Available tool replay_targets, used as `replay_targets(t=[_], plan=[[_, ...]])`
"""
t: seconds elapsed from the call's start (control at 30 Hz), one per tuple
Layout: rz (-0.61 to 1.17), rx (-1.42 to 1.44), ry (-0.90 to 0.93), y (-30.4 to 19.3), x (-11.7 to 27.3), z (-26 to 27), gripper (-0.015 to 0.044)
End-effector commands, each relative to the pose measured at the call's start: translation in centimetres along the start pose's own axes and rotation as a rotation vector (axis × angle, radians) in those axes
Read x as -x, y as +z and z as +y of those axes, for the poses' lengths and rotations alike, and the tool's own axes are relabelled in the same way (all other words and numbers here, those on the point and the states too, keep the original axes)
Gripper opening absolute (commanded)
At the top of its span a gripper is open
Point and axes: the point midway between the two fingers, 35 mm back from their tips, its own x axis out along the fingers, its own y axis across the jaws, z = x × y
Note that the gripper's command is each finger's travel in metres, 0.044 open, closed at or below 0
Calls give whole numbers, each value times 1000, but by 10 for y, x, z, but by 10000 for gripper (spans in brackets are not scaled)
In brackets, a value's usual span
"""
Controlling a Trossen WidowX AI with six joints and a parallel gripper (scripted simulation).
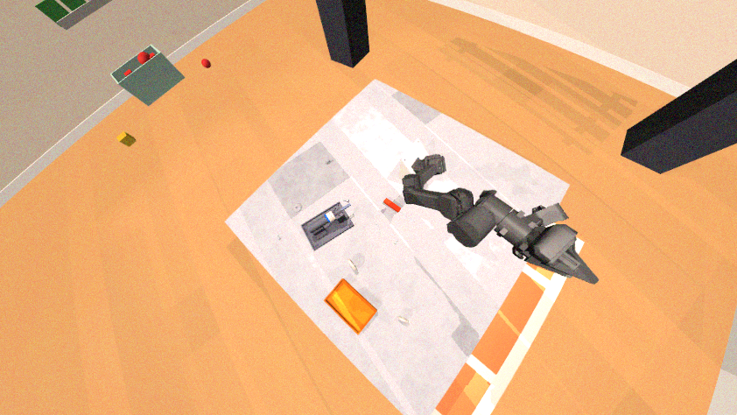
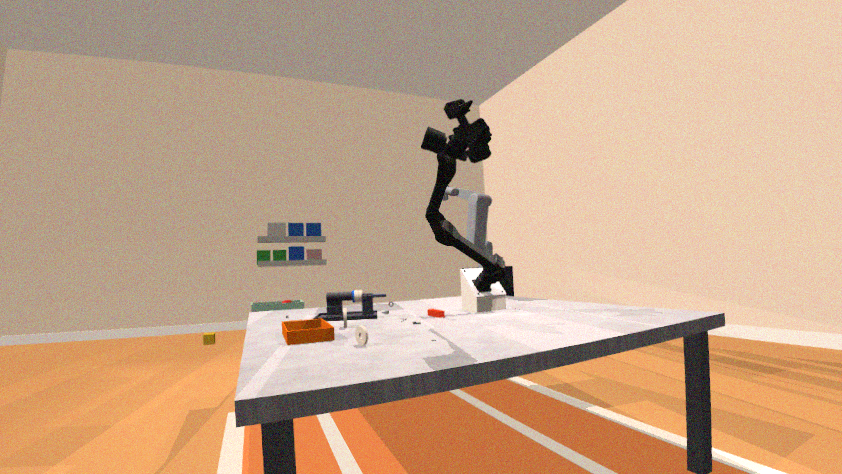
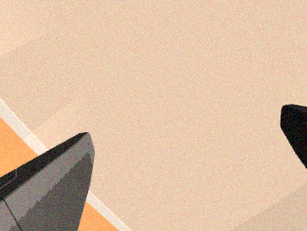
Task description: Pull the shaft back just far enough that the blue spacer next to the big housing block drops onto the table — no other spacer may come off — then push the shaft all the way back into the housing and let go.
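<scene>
The dark fixture stands on the table (image 1: 438, 361) (image 2: 530, 335). Its big housing block (image 2: 335, 303) is at one end. The blue spacer (image 1: 327, 218) (image 2: 354, 296) sits beside the housing, around the shaft line above the fixture base, with a whitish spacer (image 1: 331, 215) (image 2: 358, 296) against its other side. The shaft (image 1: 346, 207) (image 2: 380, 295) sticks out past the smaller support post (image 2: 367, 305). How deep it sits in the housing is hidden. My gripper (image 3: 187, 129) is open and empty, with fingers wide apart. It is raised high above the table, well away from the fixture, and the wrist view shows only wall and floor.
An orange tray (image 1: 366, 320) (image 2: 309, 335) stands near the fixture. Two pale discs (image 1: 353, 265) (image 2: 361, 336) stand on edge near it. A red block (image 1: 391, 205) (image 2: 436, 313) lies between the fixture and the arm base. A second, grey arm (image 2: 478, 220) shows behind mine in the exterior view.
</scene>
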Motion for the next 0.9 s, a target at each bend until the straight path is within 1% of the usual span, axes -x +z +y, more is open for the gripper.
replay_targets(t=[0.0, 0.03, 0.1, 0.23, 0.4, 0.63, 0.73, 0.87], plan=[[-1, 3, 0, 1, 0, 0, 426], [-3, 11, -2, 6, 0, -1, 440], [-14, 45, -7, 23, -1, -2, 440], [-50, 166, -17, 84, -5, 1, 440], [-68, 251, 0, 136, -8, 16, 440], [-110, 557, 25, 216, -23, 66, 440], [-79, 644, 77, 227, -27, 89, 440], [-89, 792, 115, 246, -39, 128, 440]])
